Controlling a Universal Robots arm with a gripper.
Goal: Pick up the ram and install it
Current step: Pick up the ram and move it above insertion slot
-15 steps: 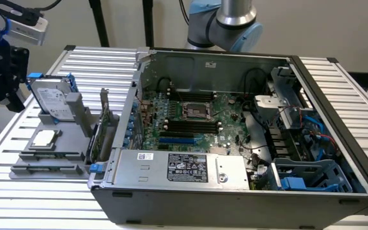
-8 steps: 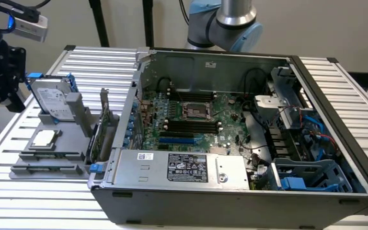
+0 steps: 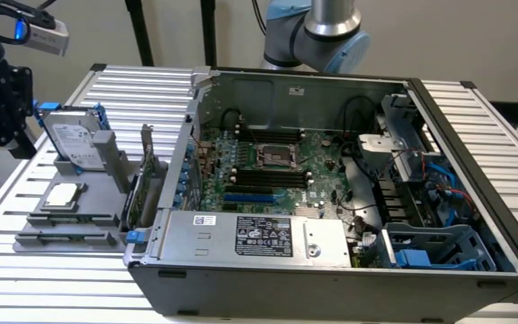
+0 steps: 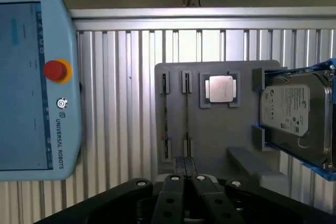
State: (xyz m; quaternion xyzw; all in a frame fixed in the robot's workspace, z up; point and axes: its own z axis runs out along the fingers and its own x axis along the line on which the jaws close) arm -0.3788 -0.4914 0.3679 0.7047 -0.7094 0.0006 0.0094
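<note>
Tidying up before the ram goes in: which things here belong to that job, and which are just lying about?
Job: ram, gripper, memory slots, holder tray.
Lying about: hard drive, processor, expansion card, control tablet.

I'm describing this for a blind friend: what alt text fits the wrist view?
The robot's shut gripper hangs over a grey holder on a ribbed metal table; the holder carries two thin ram sticks, a silver processor chip and a hard drive in blue rails. A pale blue control tablet with a red button lies beside it.
</note>
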